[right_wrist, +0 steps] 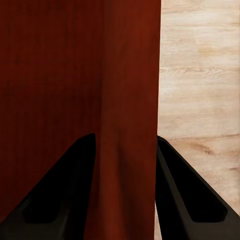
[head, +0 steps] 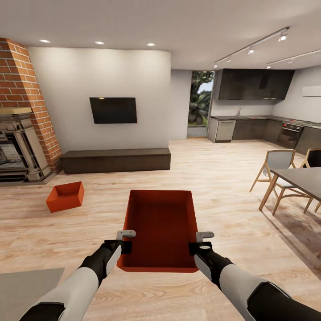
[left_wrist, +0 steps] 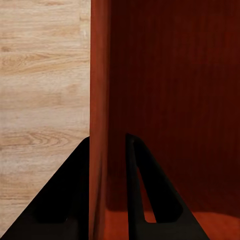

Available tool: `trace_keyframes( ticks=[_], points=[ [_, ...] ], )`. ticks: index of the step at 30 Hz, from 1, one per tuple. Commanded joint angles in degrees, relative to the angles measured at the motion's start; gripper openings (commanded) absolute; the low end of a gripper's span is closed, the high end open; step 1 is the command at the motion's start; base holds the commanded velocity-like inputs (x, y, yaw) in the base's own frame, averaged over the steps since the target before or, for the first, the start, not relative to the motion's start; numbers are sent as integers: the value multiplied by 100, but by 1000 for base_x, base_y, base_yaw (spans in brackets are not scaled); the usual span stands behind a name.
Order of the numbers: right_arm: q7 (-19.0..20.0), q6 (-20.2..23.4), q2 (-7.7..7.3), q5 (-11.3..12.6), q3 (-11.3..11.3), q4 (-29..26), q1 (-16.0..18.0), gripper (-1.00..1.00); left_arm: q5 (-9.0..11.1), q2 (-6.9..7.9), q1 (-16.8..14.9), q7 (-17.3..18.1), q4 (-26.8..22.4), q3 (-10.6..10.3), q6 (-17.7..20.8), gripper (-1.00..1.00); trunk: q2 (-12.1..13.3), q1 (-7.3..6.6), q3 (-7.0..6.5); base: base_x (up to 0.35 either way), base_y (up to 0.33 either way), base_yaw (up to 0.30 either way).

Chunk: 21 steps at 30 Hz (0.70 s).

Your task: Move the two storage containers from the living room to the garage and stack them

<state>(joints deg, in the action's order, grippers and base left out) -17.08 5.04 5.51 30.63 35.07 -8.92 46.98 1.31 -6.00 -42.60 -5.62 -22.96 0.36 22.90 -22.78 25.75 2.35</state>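
Observation:
An orange-red storage container (head: pixel 162 227) hangs level in front of me, held between both arms above the living room's wood-plank floor. My left gripper (head: pixel 126 242) is shut on its left wall (left_wrist: pixel 102 100), one finger (left_wrist: pixel 145 195) inside and one outside. At the opposite side, my right gripper (head: pixel 200 243) is shut on the right wall (right_wrist: pixel 130 100), with one finger (right_wrist: pixel 65 190) inside the bin. The other storage container (head: pixel 66 196) sits on the plank floor to the left, in front of the brick fireplace (head: pixel 22 111).
A long low dark cabinet (head: pixel 116 160) runs under the wall TV (head: pixel 113 110). A dining table (head: pixel 303 178) with wooden chairs (head: pixel 276 171) stands to the right, a dark kitchen (head: pixel 258 120) behind it. A grey mat corner (head: pixel 22 290) lies near left.

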Motion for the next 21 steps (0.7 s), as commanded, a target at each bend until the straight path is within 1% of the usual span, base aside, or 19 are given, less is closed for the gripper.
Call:
trace_keyframes(
  ticks=[1,21],
  points=[
    [-34,50,3,58,45,-40,4,-100,19,-7,-4,-44,-11,8,30,-100,-14,4,14,0,0,0],
    [-31,46,3,60,43,-40,4,-100,27,-7,-3,-44,-7,8,30,-100,-14,4,14,0,0,0]
  ],
)
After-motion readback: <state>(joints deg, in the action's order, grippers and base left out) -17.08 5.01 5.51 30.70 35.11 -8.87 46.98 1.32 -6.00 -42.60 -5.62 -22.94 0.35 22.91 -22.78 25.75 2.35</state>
